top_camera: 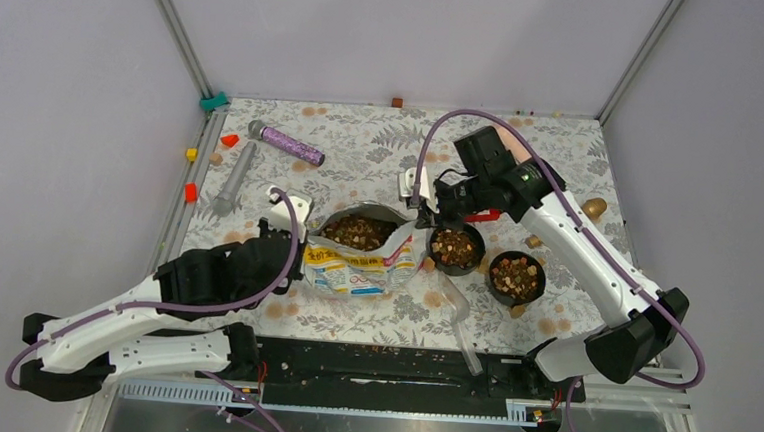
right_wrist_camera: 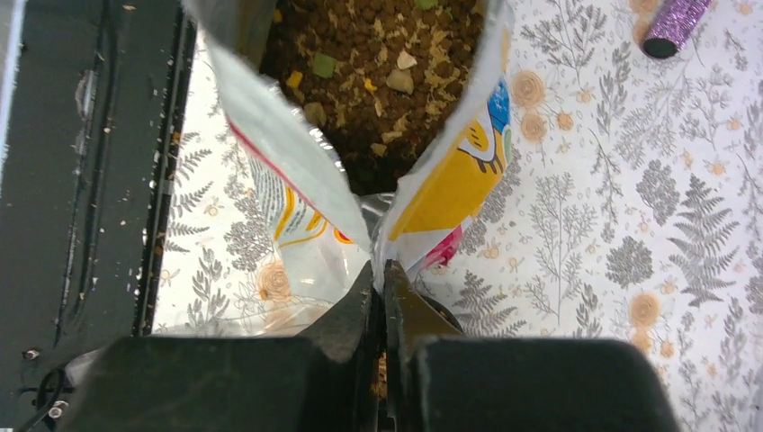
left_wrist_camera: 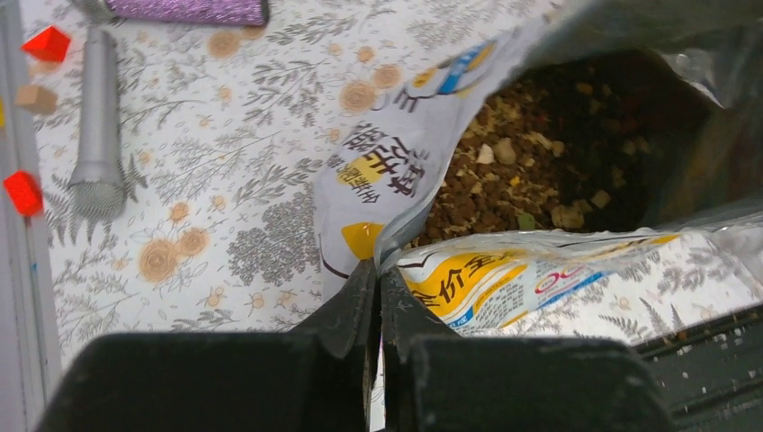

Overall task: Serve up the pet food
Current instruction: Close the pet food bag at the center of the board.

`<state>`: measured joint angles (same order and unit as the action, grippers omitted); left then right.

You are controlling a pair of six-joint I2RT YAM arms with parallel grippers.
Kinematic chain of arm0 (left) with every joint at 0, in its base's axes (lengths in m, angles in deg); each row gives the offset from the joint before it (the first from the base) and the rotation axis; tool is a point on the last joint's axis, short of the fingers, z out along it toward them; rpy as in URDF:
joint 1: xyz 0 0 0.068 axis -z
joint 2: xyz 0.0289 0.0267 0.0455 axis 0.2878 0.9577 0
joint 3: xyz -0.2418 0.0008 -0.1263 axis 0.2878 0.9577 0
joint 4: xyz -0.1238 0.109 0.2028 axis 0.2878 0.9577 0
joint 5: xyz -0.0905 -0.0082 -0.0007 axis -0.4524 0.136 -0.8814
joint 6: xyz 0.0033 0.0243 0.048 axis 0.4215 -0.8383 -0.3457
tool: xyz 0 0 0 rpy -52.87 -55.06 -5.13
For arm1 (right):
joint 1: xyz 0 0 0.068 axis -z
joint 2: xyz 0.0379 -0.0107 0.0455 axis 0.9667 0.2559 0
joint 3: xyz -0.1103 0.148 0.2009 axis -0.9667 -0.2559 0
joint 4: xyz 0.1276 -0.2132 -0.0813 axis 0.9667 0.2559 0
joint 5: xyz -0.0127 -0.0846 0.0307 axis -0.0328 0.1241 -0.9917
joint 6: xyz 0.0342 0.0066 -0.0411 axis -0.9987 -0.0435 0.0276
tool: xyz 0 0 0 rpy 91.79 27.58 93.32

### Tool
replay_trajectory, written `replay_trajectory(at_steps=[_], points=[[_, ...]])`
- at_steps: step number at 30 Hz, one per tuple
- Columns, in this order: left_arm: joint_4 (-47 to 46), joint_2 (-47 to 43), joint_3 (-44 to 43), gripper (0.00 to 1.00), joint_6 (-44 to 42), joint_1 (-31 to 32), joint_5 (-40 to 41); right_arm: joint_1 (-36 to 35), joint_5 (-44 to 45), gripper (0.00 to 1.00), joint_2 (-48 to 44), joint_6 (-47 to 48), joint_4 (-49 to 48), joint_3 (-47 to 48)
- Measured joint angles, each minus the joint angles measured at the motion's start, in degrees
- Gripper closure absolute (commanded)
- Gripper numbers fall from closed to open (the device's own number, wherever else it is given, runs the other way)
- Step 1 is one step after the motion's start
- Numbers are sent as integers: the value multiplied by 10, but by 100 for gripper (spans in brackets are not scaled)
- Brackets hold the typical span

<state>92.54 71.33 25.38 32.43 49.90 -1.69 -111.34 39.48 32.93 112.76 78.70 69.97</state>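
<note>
Clearly, the left fingers [left_wrist_camera: 371, 288] are pressed shut on one edge of the open bag [left_wrist_camera: 396, 171], with a fold of its foil pinched between the tips. The right fingers [right_wrist_camera: 389, 290] are likewise closed tight, nipping the opposite lip of the bag where its two sides meet. Between the two sets of fingers the bag mouth gapes wide. The pet food [right_wrist_camera: 378, 54] lies inside it, just beyond each pair of tips: brown kibble with tan and a few green bits. More of it fills two black bowls on the table [top_camera: 383, 141], the first bowl [top_camera: 454, 248] close beside the right fingers, the second bowl [top_camera: 516, 276] just past it, farther from the bag. Well beyond the left fingers, away from the bag, lie a grey microphone [left_wrist_camera: 97, 126] and a purple glitter microphone [left_wrist_camera: 184, 9]
</note>
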Motion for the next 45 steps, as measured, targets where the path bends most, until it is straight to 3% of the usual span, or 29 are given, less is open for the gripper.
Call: replay_trajectory(at_steps=[10, 16, 23, 26, 35, 45], points=[[-3, 14, 1, 100, 86, -51, 42, 23, 38, 100, -26, -1, 9, -13], [-54, 24, 13, 100, 29, -60, 0, 34, 50, 99, -70, 1, 12, -45], [-95, -8, 38, 100, -35, -65, -53, 40, 50, 91, -118, 25, -30, -105], [-97, -27, 45, 100, -58, -67, -80, 42, 33, 68, -118, 46, -14, -103], [-94, -54, 55, 100, -109, -78, -139, 62, 21, 28, -112, 95, 33, -71], [-94, -56, 55, 100, -124, -79, -154, -22, 35, 24, -75, 78, 14, -54]])
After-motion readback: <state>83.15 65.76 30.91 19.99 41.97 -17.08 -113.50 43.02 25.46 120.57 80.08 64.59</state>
